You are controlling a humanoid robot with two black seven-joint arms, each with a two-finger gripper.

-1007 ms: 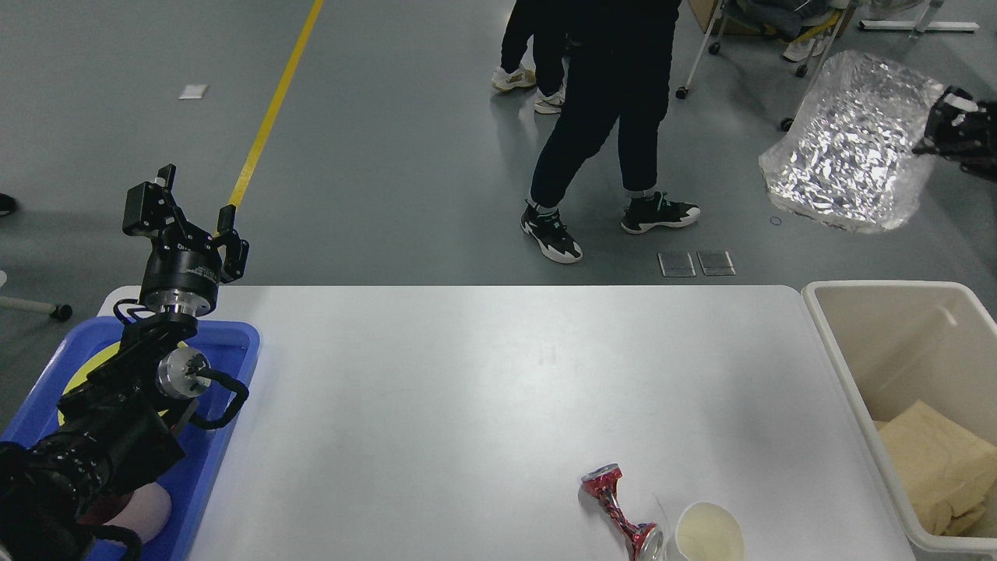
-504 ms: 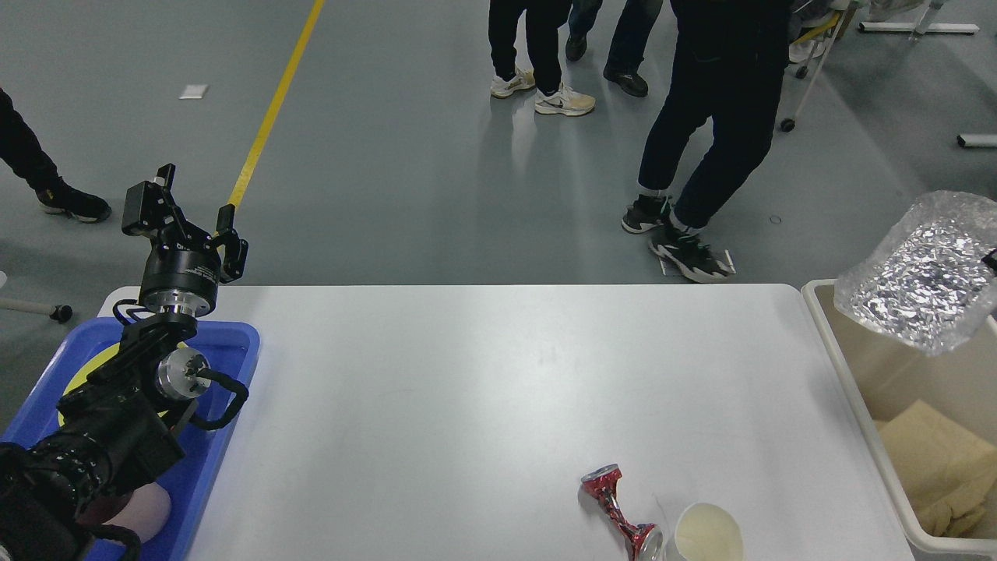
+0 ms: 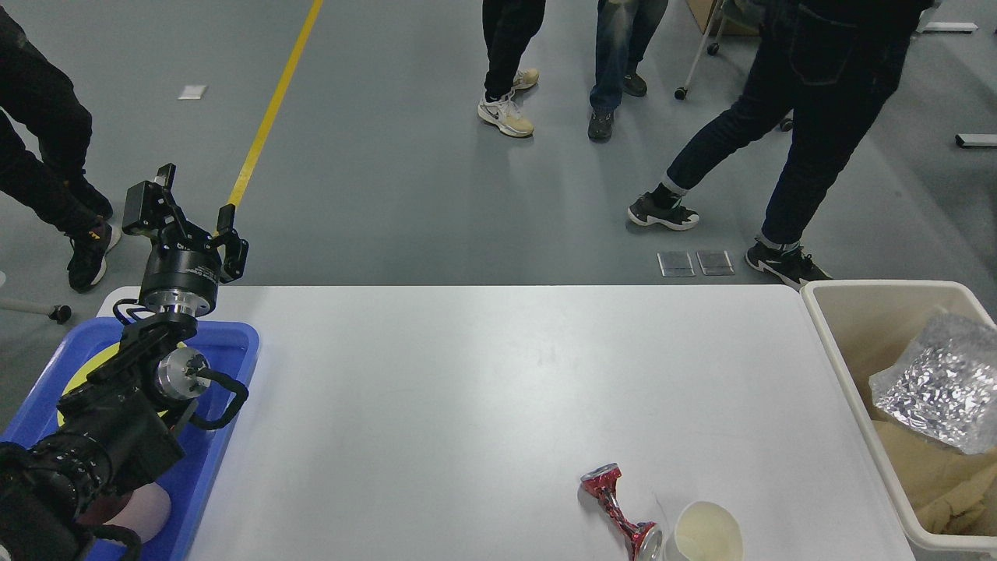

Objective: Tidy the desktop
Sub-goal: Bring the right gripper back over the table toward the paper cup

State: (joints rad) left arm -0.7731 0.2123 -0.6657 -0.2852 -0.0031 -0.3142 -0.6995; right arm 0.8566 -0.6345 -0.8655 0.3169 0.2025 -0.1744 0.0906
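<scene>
The left hand [image 3: 189, 210] hangs above the far left corner of the tabletop [image 3: 483, 389], its two fingers spread well apart with nothing between them and touching nothing. Its arm rises out of the blue tray [image 3: 226, 436], which sits at the tabletop's left edge and holds something yellow, mostly hidden by the arm. The right hand is out of view, so its state is not visible.

Measured from the beige bin [image 3: 849, 358] standing against the tabletop's right edge: a crumpled silver foil bag [image 3: 935, 389] is still in the air over it and brown paper [image 3: 935, 467] lies inside it; a crushed red can [image 3: 619, 510] lies on the tabletop to the bin's left, near the front edge, and a white paper cup [image 3: 707, 534] lies just beside the can, on the bin's side of it, apparently touching its lower end. The rest of the tabletop is bare.

Judging by this, the can and cup are what remain to clear. Both lie much nearer the bin than the tray, so the right arm seems better placed to fetch them. The can is twisted thin at its waist, which should give a firm pinch; taking the cup first, across its rim, would avoid knocking it away.
</scene>
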